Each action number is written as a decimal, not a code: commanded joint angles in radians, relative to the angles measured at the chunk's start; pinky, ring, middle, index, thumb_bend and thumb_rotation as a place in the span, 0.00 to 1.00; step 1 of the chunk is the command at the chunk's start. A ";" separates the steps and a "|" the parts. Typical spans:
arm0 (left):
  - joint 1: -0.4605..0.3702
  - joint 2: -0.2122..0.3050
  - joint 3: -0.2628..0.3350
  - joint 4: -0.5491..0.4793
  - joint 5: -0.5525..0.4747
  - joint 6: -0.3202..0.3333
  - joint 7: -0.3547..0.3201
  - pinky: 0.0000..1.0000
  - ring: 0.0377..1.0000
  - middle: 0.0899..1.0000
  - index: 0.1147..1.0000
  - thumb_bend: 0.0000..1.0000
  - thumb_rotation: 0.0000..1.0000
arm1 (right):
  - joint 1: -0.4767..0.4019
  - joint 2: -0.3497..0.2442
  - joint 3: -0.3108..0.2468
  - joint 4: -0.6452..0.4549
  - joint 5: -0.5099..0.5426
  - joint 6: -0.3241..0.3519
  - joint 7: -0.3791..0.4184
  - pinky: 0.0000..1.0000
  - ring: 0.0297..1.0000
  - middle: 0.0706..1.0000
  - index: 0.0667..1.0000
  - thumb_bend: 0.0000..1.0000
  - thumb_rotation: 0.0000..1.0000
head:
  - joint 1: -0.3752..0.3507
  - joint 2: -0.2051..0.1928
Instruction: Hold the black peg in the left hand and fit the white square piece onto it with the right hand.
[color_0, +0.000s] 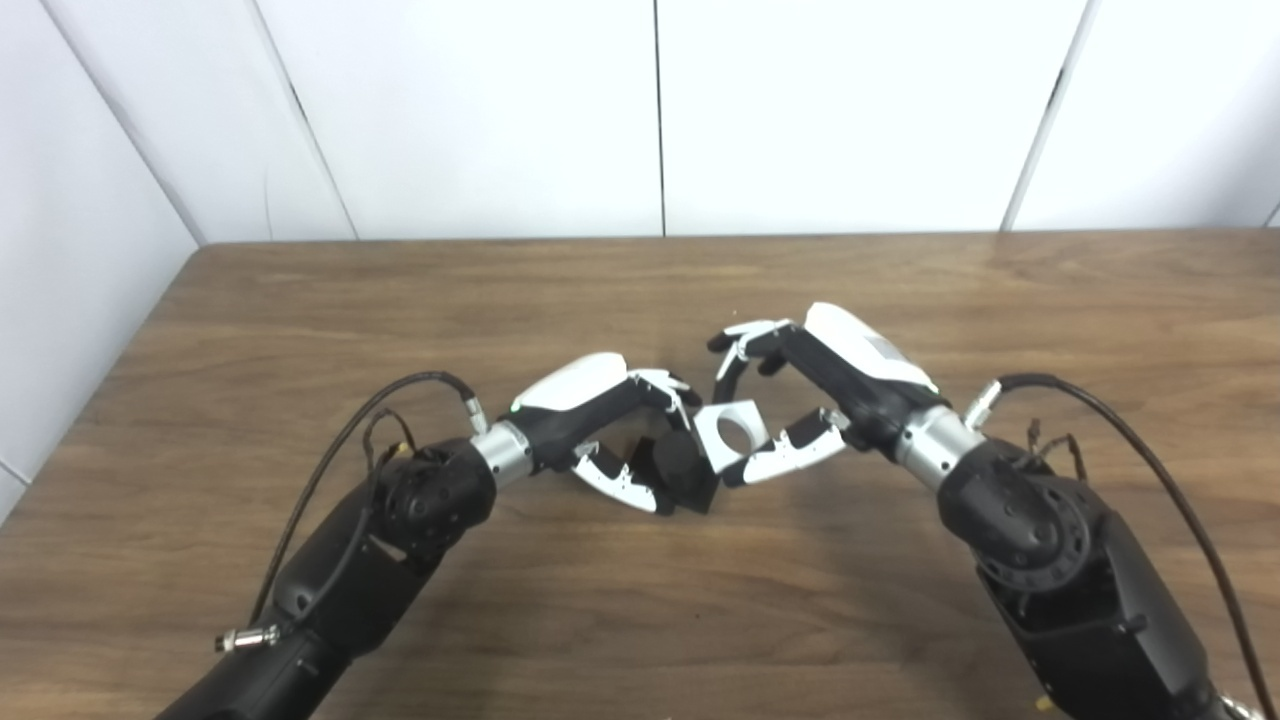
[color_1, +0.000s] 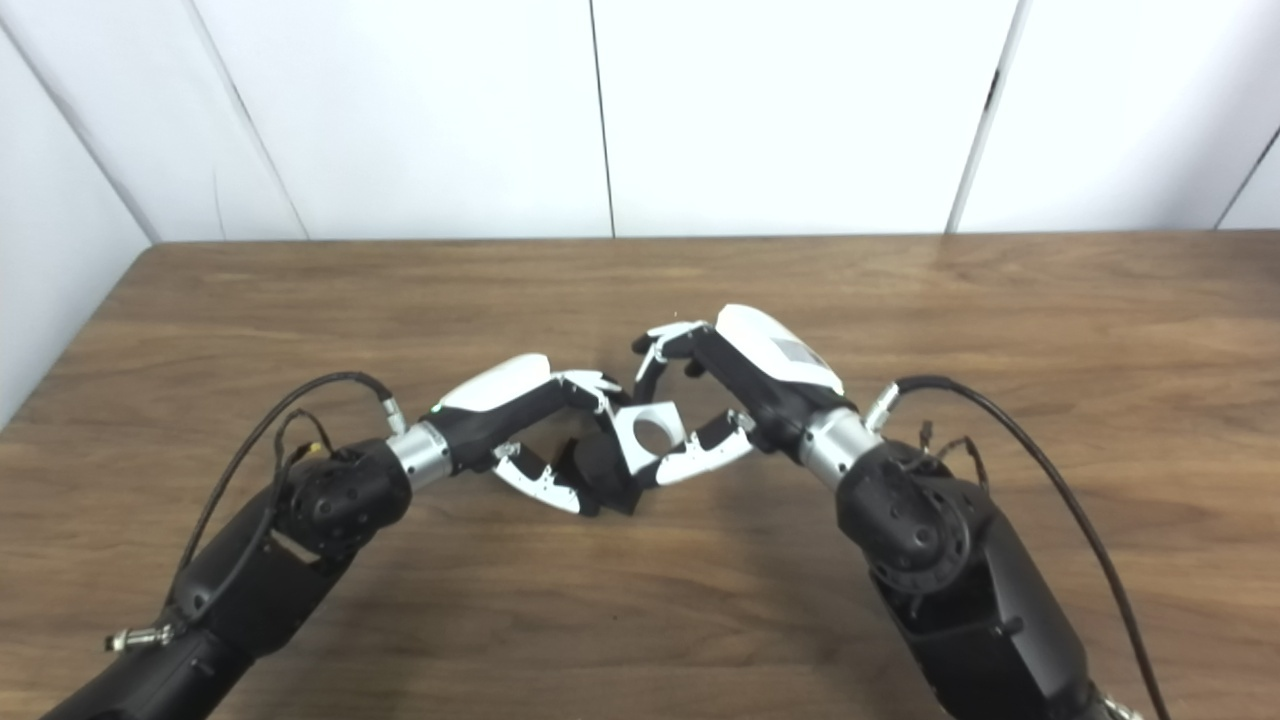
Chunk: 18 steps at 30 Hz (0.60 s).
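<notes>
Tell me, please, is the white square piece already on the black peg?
Not yet: the white square piece in the right hand shows an empty hole, beside the black peg held by the left hand.

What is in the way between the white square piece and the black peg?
Nothing visible. The right hand holds the white square piece right beside the black peg in the left hand. Only the left hand's fingers crowd close at the piece's upper left edge.

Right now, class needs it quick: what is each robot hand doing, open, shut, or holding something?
Left hand: shut on the black peg with its square base.
Right hand: shut on the white square piece with a round hole, beside the peg.
</notes>
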 joint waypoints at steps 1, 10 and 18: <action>0.070 -0.014 -0.079 0.076 0.044 0.082 -0.112 0.90 0.92 0.84 0.42 0.52 0.07 | -0.056 0.013 -0.004 -0.008 -0.008 -0.042 -0.024 0.75 0.85 0.81 0.44 0.52 0.13 | 0.003 0.000; 0.068 -0.016 -0.082 0.087 0.040 0.073 -0.106 0.88 0.91 0.83 0.42 0.52 0.07 | -0.073 0.037 0.001 0.039 -0.009 -0.064 -0.032 0.75 0.85 0.81 0.44 0.52 0.13 | 0.010 0.001; 0.070 -0.013 -0.085 0.076 0.044 0.079 -0.108 0.88 0.91 0.83 0.42 0.52 0.07 | -0.077 0.046 0.009 0.054 -0.020 -0.072 -0.025 0.76 0.85 0.81 0.44 0.52 0.13 | 0.015 0.004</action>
